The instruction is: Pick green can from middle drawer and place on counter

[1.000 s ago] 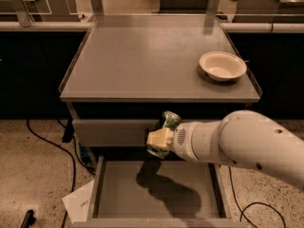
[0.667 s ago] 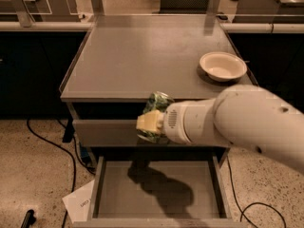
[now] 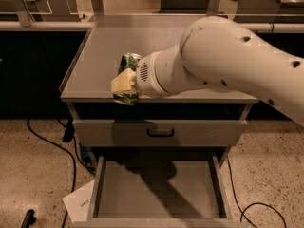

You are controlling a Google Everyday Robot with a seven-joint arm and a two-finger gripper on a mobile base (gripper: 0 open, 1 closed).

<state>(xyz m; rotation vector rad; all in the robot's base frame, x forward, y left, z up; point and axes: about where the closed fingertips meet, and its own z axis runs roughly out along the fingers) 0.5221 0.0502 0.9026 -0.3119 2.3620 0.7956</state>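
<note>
The green can point(image 3: 128, 62) is shiny green with pale markings and is held in my gripper point(image 3: 124, 82), whose tan fingers point(image 3: 122, 83) are shut on it. The can hangs tilted over the front left part of the counter point(image 3: 109, 42), a flat grey top with a thin rim. My big white arm point(image 3: 223, 61) reaches in from the right and hides much of the counter. Below, the middle drawer point(image 3: 159, 186) stands pulled out, a shallow grey tray with nothing in it.
A shut drawer front with a dark bar handle point(image 3: 160, 133) sits just under the counter. Black cables point(image 3: 52, 146) and a white sheet of paper point(image 3: 80, 204) lie on the speckled floor to the left. Glass-walled benches stand behind.
My gripper has risen with the green can from in front of the drawers to above the counter's front edge. The white bowl seen earlier is now hidden behind my arm.
</note>
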